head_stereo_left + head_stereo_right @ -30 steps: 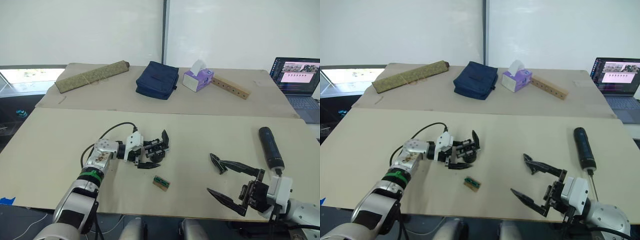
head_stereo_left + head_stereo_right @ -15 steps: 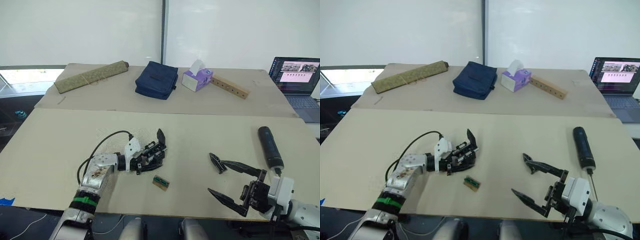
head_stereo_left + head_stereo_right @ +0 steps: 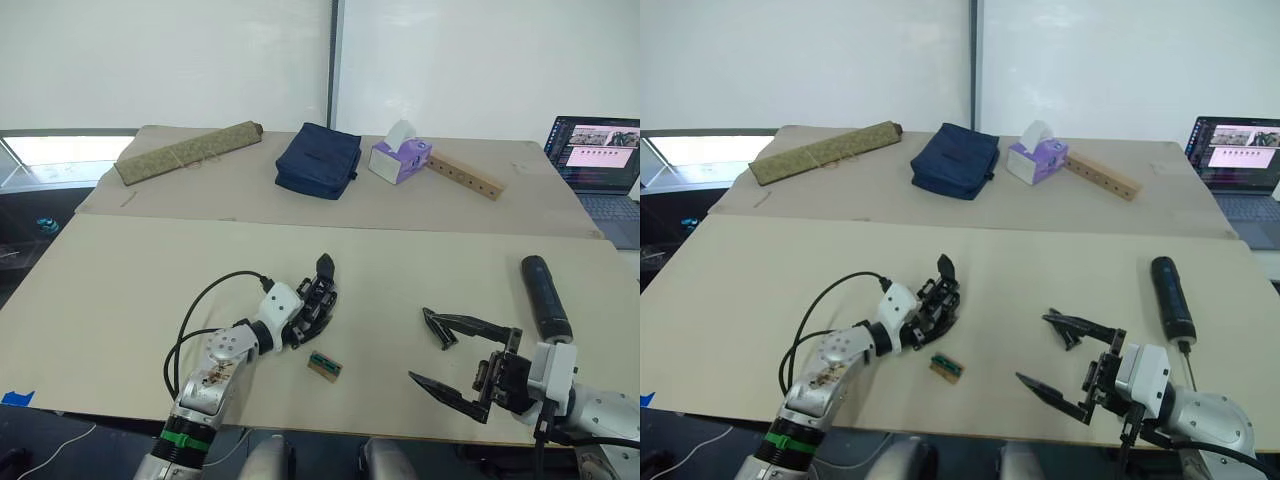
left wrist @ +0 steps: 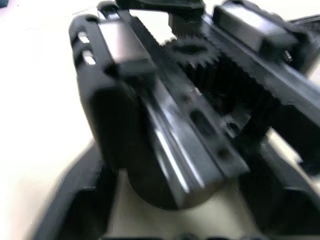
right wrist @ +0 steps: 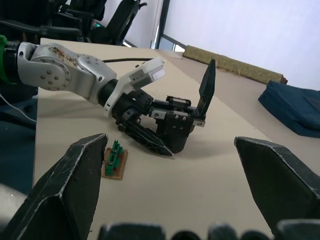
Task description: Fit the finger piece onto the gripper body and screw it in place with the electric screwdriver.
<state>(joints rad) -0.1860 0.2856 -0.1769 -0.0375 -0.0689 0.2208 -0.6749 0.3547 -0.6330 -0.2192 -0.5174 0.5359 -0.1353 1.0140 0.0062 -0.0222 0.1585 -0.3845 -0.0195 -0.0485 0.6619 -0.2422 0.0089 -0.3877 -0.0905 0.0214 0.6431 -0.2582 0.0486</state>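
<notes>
The left gripper (image 3: pixel 318 300) sits at centre-left of the head view, low on the tan board table (image 3: pixel 120 290), its two black fingers closed around the small black blocky gripper body (image 5: pixel 176 125). In the left wrist view that body (image 4: pixel 190 100) appears with a toothed gear and rack showing between the fingers. One black finger (image 5: pixel 206 87) stands upright above the assembly in the right wrist view.

A small green-topped tan block (image 3: pixel 323 366) lies just beside the left gripper, toward the near table edge.

The right gripper (image 3: pixel 445 355) is at lower right of the head view, jaws spread wide and holding nothing. The small black pointed finger piece (image 3: pixel 436 331) appears to lie on the table at the tip of its upper finger; contact cannot be confirmed.

The long black cylindrical electric screwdriver (image 3: pixel 541 298) lies flat at right, well apart from both grippers
</notes>
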